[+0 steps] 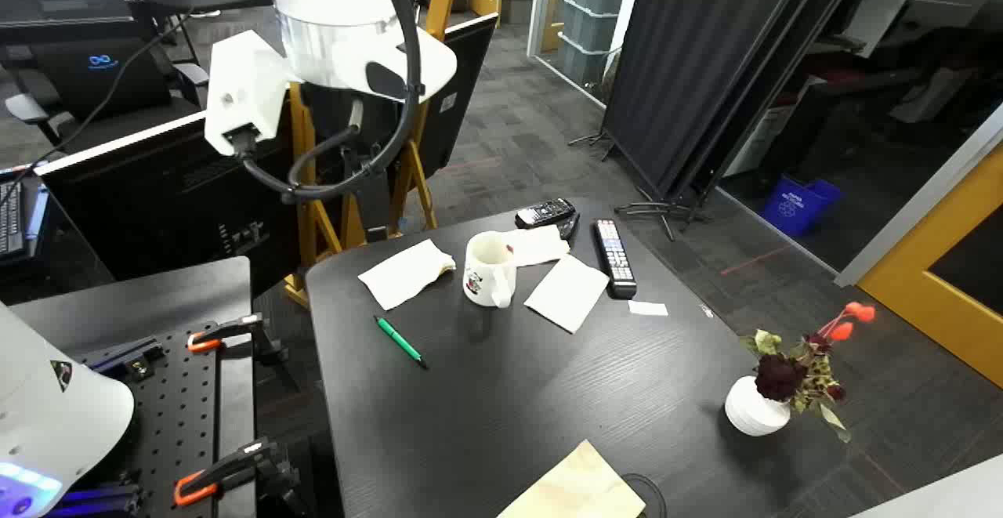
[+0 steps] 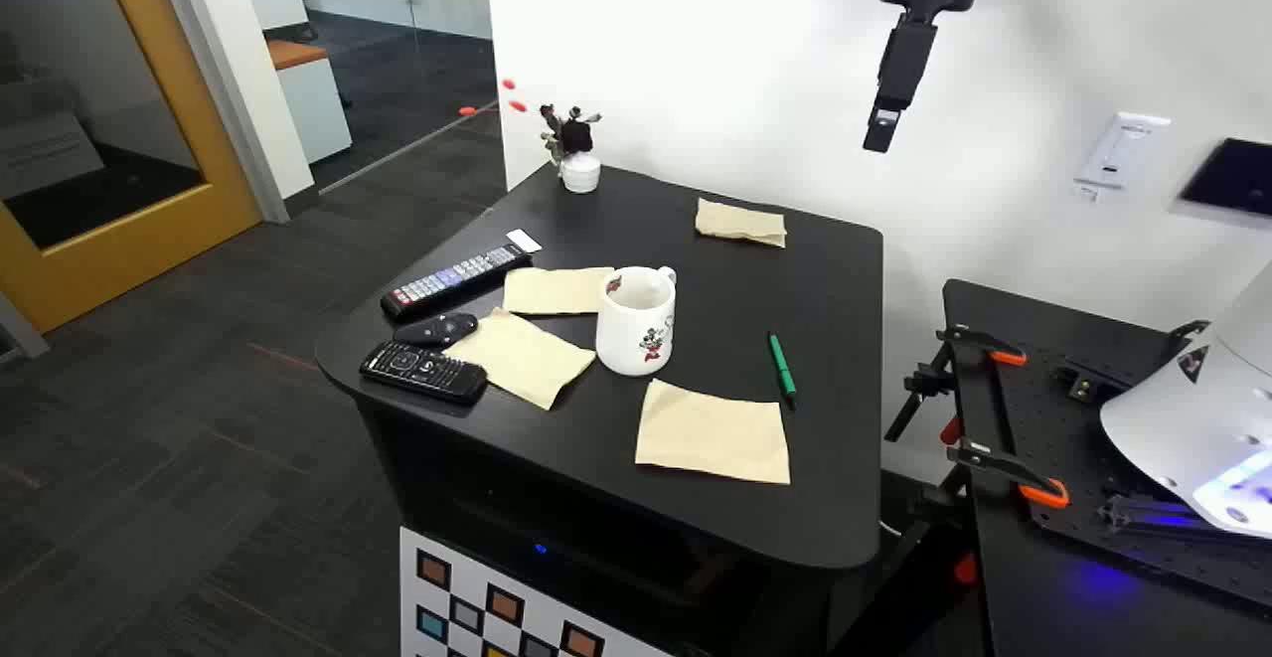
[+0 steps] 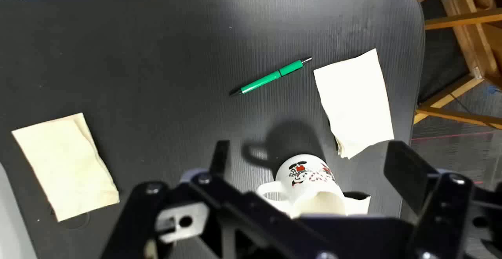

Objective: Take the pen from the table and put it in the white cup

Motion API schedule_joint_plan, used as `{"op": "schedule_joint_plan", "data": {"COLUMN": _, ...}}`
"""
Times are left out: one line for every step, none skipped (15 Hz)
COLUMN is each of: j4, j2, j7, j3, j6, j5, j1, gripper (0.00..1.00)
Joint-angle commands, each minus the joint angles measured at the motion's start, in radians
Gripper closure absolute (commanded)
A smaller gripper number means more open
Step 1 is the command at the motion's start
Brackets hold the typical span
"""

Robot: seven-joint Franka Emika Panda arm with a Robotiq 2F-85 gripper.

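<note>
The green pen lies flat on the black table in both exterior views (image 1: 400,342) (image 2: 782,369) and in the wrist view (image 3: 270,79). The white cup, a mug with a cartoon print and a side handle, stands upright near it in both exterior views (image 1: 479,277) (image 2: 630,341); in the wrist view its lower part is hidden behind the gripper (image 3: 296,180). My gripper is open and empty, with its fingers wide apart in the wrist view (image 3: 308,150). It hangs well above the table in both exterior views (image 1: 377,224) (image 2: 882,130), touching neither pen nor cup.
Folded napkins lie around the cup, one close beside the pen (image 2: 713,435). A long remote (image 1: 615,259), a shorter remote (image 1: 546,212) and a small dark one (image 2: 434,329) lie along one side. A white vase with flowers (image 1: 756,407) stands near a table edge.
</note>
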Motion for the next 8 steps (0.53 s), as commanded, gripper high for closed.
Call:
{"op": "schedule_joint_plan", "data": {"j4": 0.001, "j2": 0.001, "j7": -0.004, "j3": 0.011, "j6": -0.002, "j5": 0.005, "j1": -0.011, "gripper": 0.0}}
{"op": "schedule_joint_plan", "data": {"j4": 0.001, "j2": 0.001, "j7": -0.004, "j3": 0.011, "j6": -0.002, "j5": 0.005, "j1": -0.011, "gripper": 0.0}}
{"op": "schedule_joint_plan", "data": {"j4": 0.001, "j2": 0.001, "j7": -0.004, "j3": 0.011, "j6": -0.002, "j5": 0.005, "j1": -0.011, "gripper": 0.0}}
{"op": "schedule_joint_plan", "data": {"j4": 0.001, "j2": 0.001, "j7": -0.004, "j3": 0.011, "j6": -0.002, "j5": 0.005, "j1": -0.011, "gripper": 0.0}}
{"op": "schedule_joint_plan", "data": {"j4": 0.001, "j2": 0.001, "j7": -0.004, "j3": 0.011, "j6": -0.002, "j5": 0.005, "j1": -0.011, "gripper": 0.0}}
{"op": "schedule_joint_plan", "data": {"j4": 0.001, "j2": 0.001, "j7": -0.004, "j3": 0.011, "j6": -0.002, "j5": 0.005, "j1": -0.011, "gripper": 0.0}}
{"op": "schedule_joint_plan", "data": {"j4": 0.004, "j2": 0.02, "j7": 0.01, "j3": 0.01, "j6": 0.013, "j5": 0.014, "j1": -0.013, "gripper": 0.0}}
{"op": "schedule_joint_plan", "data": {"j4": 0.002, "j2": 0.04, "j7": 0.023, "j3": 0.01, "j6": 0.033, "j5": 0.027, "j1": -0.012, "gripper": 0.0}}
